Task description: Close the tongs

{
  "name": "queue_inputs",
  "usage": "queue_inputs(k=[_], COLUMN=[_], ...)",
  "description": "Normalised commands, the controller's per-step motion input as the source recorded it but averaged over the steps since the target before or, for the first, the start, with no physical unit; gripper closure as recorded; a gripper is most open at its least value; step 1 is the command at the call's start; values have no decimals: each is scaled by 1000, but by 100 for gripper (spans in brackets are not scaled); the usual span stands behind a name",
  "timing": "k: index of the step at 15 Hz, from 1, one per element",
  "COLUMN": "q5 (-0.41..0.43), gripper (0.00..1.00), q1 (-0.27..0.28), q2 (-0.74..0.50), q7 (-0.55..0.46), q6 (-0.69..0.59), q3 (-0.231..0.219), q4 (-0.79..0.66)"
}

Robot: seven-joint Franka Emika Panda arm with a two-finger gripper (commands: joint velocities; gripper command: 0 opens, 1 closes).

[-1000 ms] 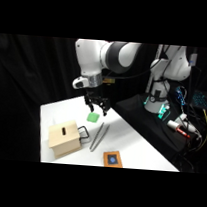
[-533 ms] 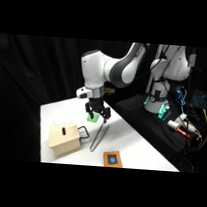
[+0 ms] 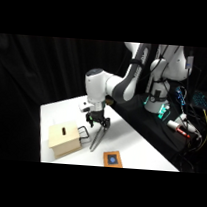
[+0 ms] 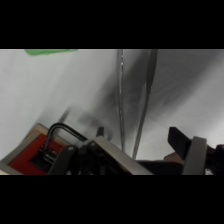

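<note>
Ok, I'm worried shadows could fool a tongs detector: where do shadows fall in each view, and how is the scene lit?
Side view: the white table is bright against a black backdrop, and the tongs show as a dark line under the gripper. Wrist view: a soft grey shadow spreads over the table beside and between the tongs' two arms.

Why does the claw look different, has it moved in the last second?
Yes. The gripper has come down and toward the tan box, over the tongs.
</note>
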Motion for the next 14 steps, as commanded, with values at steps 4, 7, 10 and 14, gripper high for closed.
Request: queue_inputs(k=[4,7,10,14], q5=[-200,-96,-73,-67], gripper=[0,0,0,0], q1=[-104,-126,-112,-110], q2=[198,216,211,147], q7=[-24,-53,-44,-28], q6=[152,19,-33,-54], q3=[33,99,128,127], q4=[196,234,202,167])
